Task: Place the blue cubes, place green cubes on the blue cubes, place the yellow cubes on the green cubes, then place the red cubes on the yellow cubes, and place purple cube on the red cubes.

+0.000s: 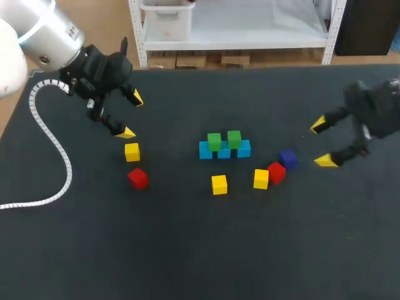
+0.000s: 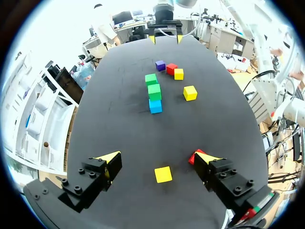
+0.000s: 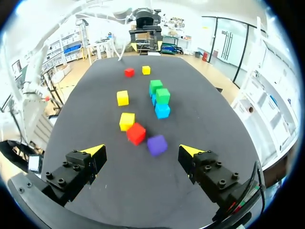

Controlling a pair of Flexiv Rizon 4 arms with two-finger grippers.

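Row of blue cubes [image 1: 244,149] runs 9-to-3 o'clock; two green cubes [image 1: 214,141] on top partly hide its middle. Left hand [image 1: 131,115] and right hand [image 1: 321,142]: fingers apart.

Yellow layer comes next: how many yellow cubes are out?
3: the left yellow cube by a red cube, the middle yellow cube near the blue cubes, the right yellow cube beside the other red cube. None seems hidden.

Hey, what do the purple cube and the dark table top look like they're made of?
The purple cube: probably painted wood or hard plastic; even flat colour, crisp edges, little shine. The table top: looks like a matte dark mat or cloth; no glare, slightly grainy. Neither is certain.
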